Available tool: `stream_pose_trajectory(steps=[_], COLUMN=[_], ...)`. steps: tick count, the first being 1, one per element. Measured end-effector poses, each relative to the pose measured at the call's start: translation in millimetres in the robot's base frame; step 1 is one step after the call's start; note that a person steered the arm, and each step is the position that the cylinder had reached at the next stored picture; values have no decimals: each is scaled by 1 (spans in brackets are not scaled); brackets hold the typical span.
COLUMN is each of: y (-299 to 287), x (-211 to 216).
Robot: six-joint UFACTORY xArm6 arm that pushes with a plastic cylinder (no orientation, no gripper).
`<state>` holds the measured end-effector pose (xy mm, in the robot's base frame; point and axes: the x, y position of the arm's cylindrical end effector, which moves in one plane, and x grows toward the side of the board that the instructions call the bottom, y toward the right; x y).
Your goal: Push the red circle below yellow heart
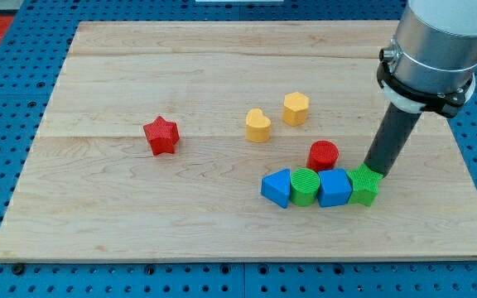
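The red circle (323, 155) sits right of the board's middle, just above a row of blocks. The yellow heart (257, 126) lies up and to its left, a short gap away. My tip (376, 171) is the lower end of the dark rod, right of the red circle and touching the top of the green star-like block (364, 185). The red circle stands apart from my tip by about one block's width.
A yellow hexagon (296, 108) is right of the heart. A red star (161, 136) lies at the left. Below the red circle runs a row: blue triangle (277, 188), green cylinder (305, 185), blue block (334, 187), green star. The wooden board (139, 215) lies on a blue pegboard.
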<state>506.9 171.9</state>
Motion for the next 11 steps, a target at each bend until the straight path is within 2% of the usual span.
stream_pose_trajectory(steps=[3, 4, 5, 6, 7, 8, 11], y=[7, 55, 58, 69, 128, 117, -5], x=[19, 22, 65, 81, 33, -6, -13])
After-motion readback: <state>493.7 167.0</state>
